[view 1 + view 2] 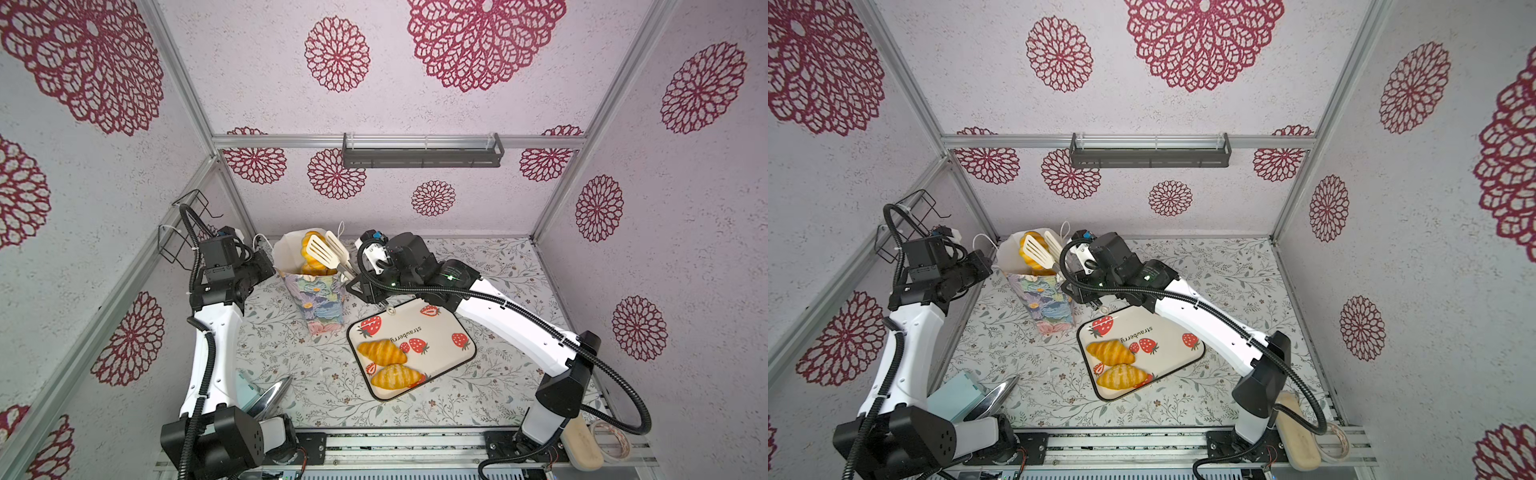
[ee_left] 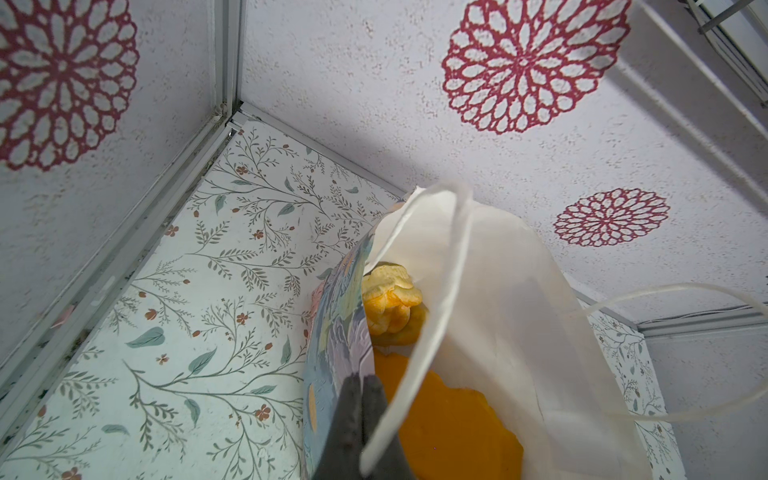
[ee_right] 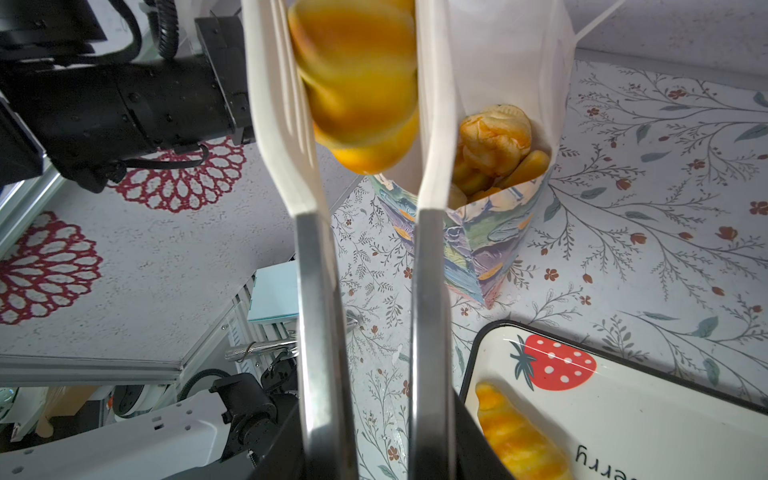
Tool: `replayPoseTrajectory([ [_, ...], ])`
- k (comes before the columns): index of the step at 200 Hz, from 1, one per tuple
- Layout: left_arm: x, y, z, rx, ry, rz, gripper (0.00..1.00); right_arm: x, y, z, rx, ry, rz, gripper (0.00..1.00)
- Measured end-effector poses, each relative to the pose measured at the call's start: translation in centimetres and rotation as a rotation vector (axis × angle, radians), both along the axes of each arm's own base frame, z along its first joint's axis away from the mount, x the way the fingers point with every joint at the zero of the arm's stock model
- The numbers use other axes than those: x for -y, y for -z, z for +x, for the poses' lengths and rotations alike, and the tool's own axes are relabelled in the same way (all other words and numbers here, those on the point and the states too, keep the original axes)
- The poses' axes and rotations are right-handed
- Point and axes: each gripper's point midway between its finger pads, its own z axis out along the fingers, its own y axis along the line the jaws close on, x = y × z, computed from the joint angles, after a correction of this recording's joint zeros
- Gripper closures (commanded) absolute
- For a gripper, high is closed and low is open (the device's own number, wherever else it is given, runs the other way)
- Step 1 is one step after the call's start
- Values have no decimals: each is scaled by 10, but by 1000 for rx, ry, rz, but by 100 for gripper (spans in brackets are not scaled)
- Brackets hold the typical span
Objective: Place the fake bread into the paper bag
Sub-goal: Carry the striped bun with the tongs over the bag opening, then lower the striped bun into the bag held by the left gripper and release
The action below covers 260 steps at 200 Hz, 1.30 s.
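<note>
The paper bag [image 1: 320, 299] [image 1: 1050, 303] stands upright at the back of the table, flower print outside and white inside. My left gripper [image 2: 363, 386] is shut on the bag's rim [image 2: 340, 316]. My right gripper [image 3: 378, 457] [image 1: 355, 284] holds metal tongs [image 3: 316, 291] with white slotted blades. A blurred piece of fake bread [image 3: 361, 83] [image 1: 308, 241] sits between the blades, over the bag's mouth. More fake bread [image 3: 494, 137] [image 2: 390, 299] lies inside the bag. Two croissants [image 1: 381, 351] [image 1: 395, 376] lie on the strawberry tray [image 1: 449, 328].
A black wire basket [image 1: 183, 228] hangs on the left wall and a dark shelf [image 1: 422, 153] on the back wall. A shiny metal object [image 1: 272, 395] and a teal box [image 1: 955, 399] lie front left. A tape roll [image 1: 611, 440] sits front right.
</note>
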Motion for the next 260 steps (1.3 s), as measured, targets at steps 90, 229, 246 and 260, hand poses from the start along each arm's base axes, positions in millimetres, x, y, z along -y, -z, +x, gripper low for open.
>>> replayPoseTrajectory([
  [90,6,0,1,8,29,-18,100,-8,12,8,-25,8,-50,60],
  [229,13,-3,3,24,61,-33,100,-3,35,25,-62,54,-117,60],
  [246,14,-4,3,29,66,-36,100,-3,35,26,-61,56,-116,60],
  [260,14,-4,4,32,69,-37,100,-2,35,27,-62,57,-115,60],
])
